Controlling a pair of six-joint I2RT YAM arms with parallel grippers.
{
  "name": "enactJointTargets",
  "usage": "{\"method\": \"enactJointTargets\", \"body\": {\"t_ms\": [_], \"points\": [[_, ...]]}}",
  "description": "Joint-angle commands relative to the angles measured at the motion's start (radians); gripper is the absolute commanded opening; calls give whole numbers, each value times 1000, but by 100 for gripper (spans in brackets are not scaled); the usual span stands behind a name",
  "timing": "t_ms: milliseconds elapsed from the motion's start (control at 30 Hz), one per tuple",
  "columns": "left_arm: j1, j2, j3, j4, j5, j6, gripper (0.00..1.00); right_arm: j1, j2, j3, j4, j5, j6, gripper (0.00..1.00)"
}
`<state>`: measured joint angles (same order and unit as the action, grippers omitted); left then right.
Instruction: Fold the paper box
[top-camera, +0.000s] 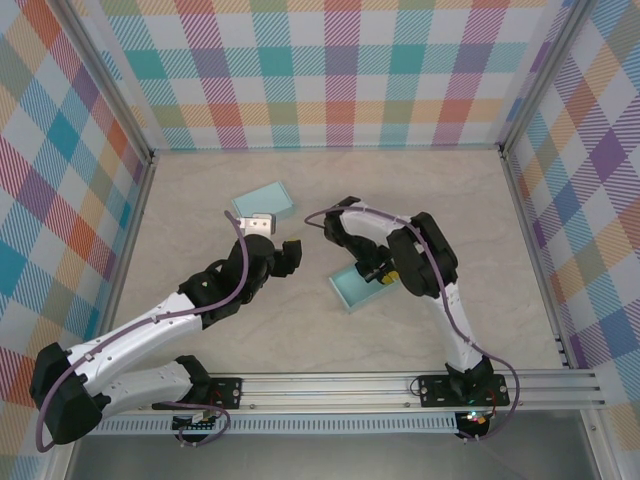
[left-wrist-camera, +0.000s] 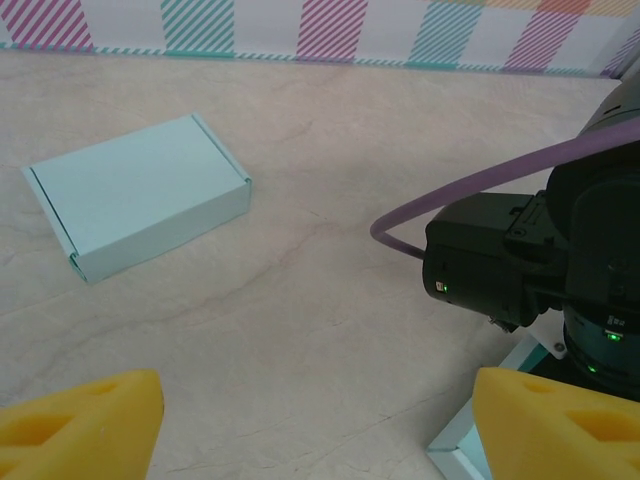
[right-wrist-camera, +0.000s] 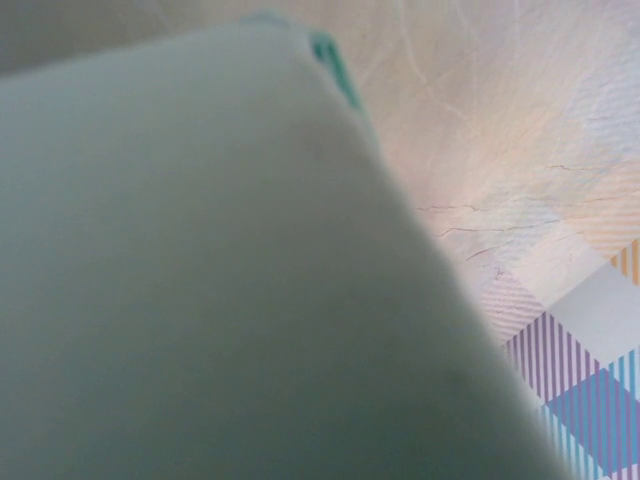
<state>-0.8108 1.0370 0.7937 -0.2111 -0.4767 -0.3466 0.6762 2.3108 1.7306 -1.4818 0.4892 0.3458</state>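
Tabletop (top-camera: 200, 250) in pale marble is lying inside plaid walls (top-camera: 340, 70), with two black-and-white arms reaching in from the near edge. The paper box (top-camera: 345, 290), a pale teal tray, is lying just right of centre. A closed teal box (top-camera: 262, 200) is lying farther back, left of centre. The right gripper (top-camera: 380, 272) is sitting at the tray's far right edge, jaws pressed together; whether they are pinching a flap is unclear. Its wrist camera is showing a blurred pale green surface (right-wrist-camera: 200, 280) very close. The left gripper (left-wrist-camera: 320, 430) is hovering just left of the tray, yellow fingertips (left-wrist-camera: 85, 425) spread wide, holding nothing.
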Motion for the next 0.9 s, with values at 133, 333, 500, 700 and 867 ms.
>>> {"method": "enactJointTargets", "body": {"t_ms": [133,333,500,700,867], "points": [[12,5,-6,15,-36,14,80,37,-8,-54,436,62,-136,27],[23,14,-8,7,-22,-6,80,37,-70,-48,415,72,-179,47],[27,19,-12,6,-8,-9,77,39,-168,-57,398,71,-183,71],[34,36,-18,-9,-21,-18,72,40,-323,-69,409,54,-186,85],[48,82,-20,-17,-23,-28,69,40,-463,-58,426,41,-164,100]]}}
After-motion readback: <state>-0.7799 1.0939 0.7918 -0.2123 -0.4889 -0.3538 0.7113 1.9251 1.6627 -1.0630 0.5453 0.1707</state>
